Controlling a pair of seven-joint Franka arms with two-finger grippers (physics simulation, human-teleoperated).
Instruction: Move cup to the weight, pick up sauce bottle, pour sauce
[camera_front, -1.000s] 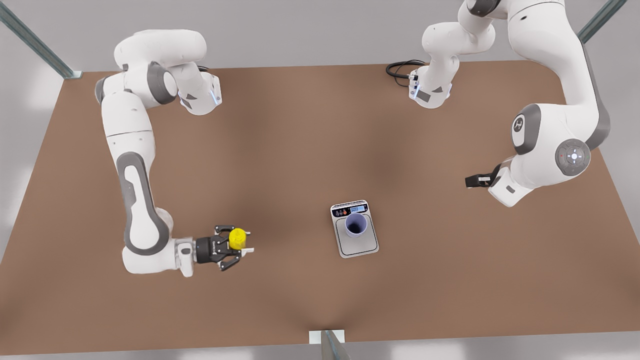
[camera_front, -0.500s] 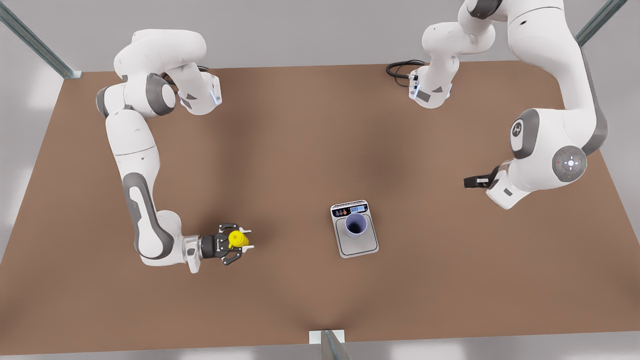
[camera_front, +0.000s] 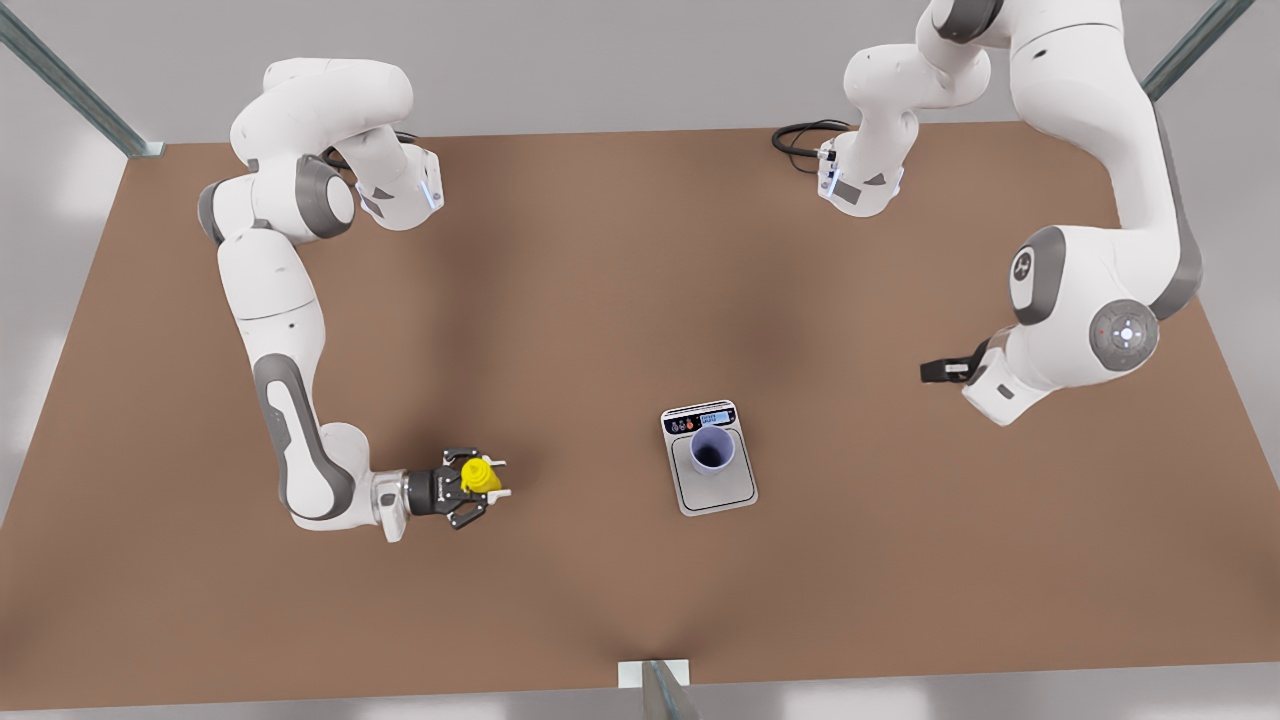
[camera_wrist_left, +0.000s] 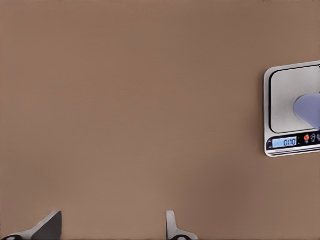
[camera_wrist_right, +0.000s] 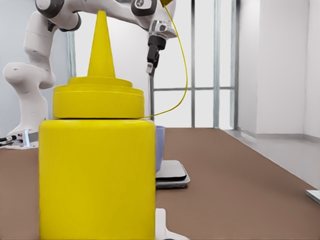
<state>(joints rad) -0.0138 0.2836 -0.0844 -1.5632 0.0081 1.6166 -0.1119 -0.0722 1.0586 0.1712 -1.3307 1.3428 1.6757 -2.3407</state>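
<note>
Yellow sauce bottle (camera_wrist_right: 97, 165) upright, nozzle up

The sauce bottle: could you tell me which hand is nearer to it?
Right. The right hand is around the sauce bottle; the left hand waits across the table, beyond the weight.

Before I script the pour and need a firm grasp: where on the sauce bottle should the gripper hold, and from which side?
Grip the sauce bottle on its straight cylindrical body, below the stepped cap, coming in level from the side. It stands upright and the nozzle tapers. The right gripper already straddles it this way.
</note>
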